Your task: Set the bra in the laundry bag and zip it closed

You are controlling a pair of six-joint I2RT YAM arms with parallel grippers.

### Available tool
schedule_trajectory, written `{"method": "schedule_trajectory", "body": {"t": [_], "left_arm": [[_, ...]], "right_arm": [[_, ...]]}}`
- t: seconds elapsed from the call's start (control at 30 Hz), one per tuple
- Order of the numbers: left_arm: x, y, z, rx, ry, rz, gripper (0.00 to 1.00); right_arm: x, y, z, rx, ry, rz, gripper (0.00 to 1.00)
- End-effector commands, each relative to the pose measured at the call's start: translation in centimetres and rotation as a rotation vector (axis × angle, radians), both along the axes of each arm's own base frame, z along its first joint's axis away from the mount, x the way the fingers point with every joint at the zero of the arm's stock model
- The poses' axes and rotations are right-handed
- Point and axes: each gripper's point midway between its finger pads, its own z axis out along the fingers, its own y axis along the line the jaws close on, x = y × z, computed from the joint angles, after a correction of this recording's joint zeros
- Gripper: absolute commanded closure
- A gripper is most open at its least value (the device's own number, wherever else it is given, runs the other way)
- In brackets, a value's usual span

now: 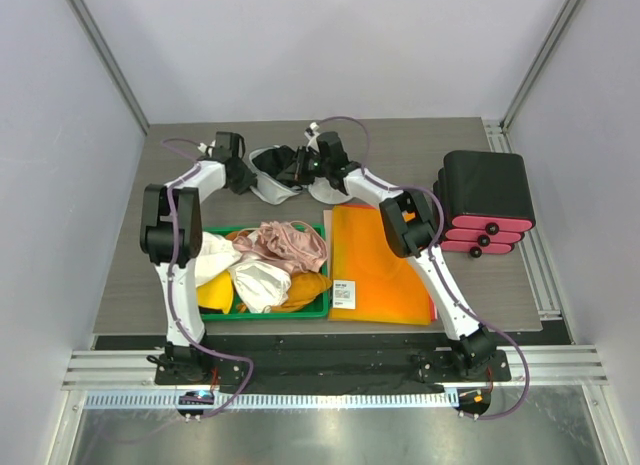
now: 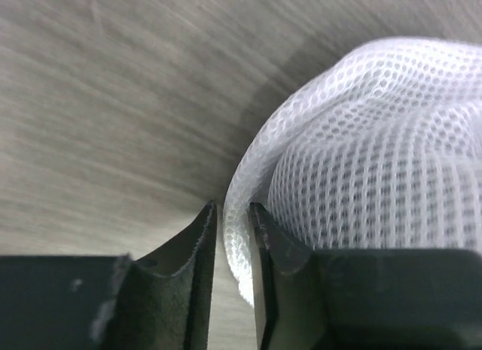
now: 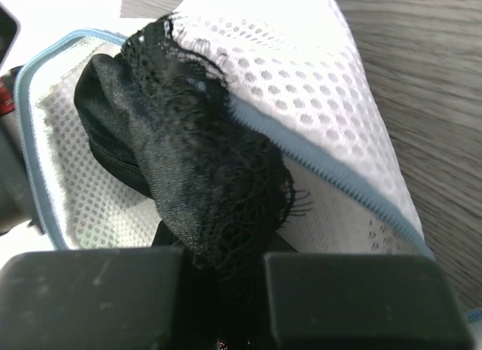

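The right claw point(image 3: 226, 263) is clamping the black lacy bra point(image 3: 188, 162), which is bulging just ahead of it into the open, blue-zippered mouth of the white mesh laundry bag point(image 3: 331, 86). The left claw point(image 2: 233, 218), opposite it across the bag, is opening at the mesh rim, its fingers slightly apart. Nearer the robot than both claws, a green tray point(image 1: 300, 313) of pale garments point(image 1: 290, 245) and an orange sheet point(image 1: 385, 270) are lying on the tabletop point(image 1: 130, 255), with a black-and-pink stack point(image 1: 485, 200) sitting well off the right claw's outer side.
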Motion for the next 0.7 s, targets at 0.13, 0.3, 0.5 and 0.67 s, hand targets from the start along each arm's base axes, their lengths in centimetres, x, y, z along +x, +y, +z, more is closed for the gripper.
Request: {"method": "schedule_trajectory", "body": {"t": [0.13,0.3,0.5,0.67], "left_arm": [[-1.6,0.8,6.6,0.037,-0.162,0.001,0.47],[-2.3,2.1,10.4,0.097,-0.243,0.024,0.32],[-2.0,0.8,15.1,0.126,-0.311,-0.06,0.28],[-2.0,-2.7,17.3,0.085,-0.36,-0.159,0.38]], "right_arm": [[0.1,0.4,-0.4,-0.058,-0.045,-0.001,0.84],[-0.4,0.4,-0.2,-0.086,-0.048,0.006,0.72],[-0.9,0.0,1.2,-0.116,-0.055,-0.003,0.45],[-1.2,-0.7,4.0,-0.155,-0.078,-0.016,0.36]]}}
